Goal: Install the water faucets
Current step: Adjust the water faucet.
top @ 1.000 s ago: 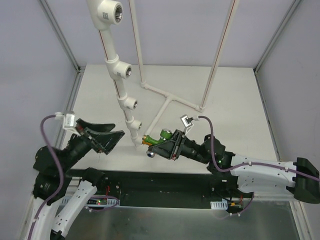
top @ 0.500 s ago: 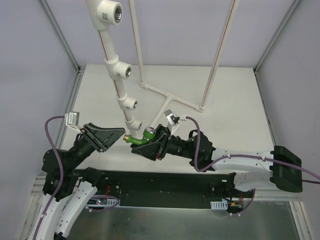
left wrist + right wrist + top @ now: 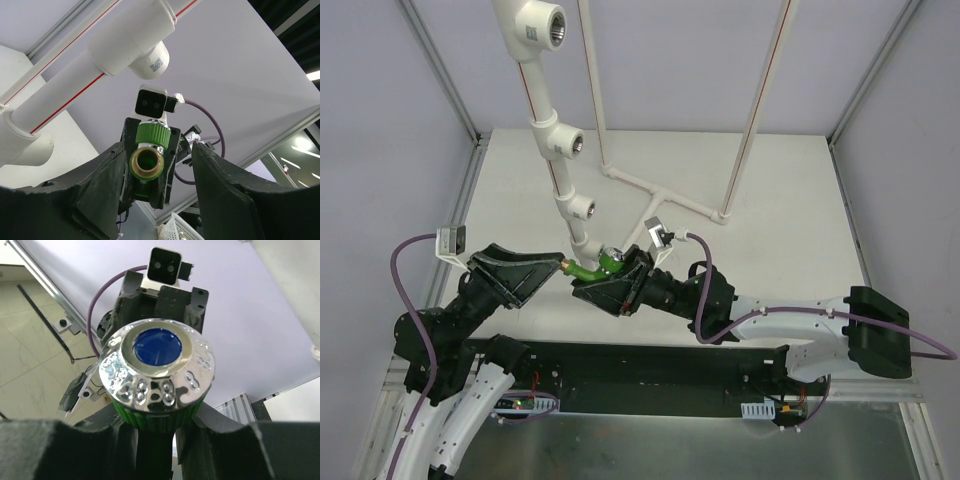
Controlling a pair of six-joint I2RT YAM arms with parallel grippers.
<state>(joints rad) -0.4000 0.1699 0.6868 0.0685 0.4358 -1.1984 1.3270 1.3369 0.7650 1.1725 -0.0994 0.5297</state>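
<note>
Overhead, white pipe (image 3: 75, 85) beside green faucet (image 3: 150, 136).

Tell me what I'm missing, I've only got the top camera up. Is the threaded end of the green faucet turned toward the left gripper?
Observer: Yes. In the left wrist view the green faucet's open brass end faces straight into that camera, between the fingers of the left gripper.
Operator: What's on its other end?
Observer: The right wrist view shows a shiny silver cap with a round blue centre.
Operator: Is the right gripper holding it by that cap?
Observer: No. The right gripper grips the faucet just beneath the cap.
</note>
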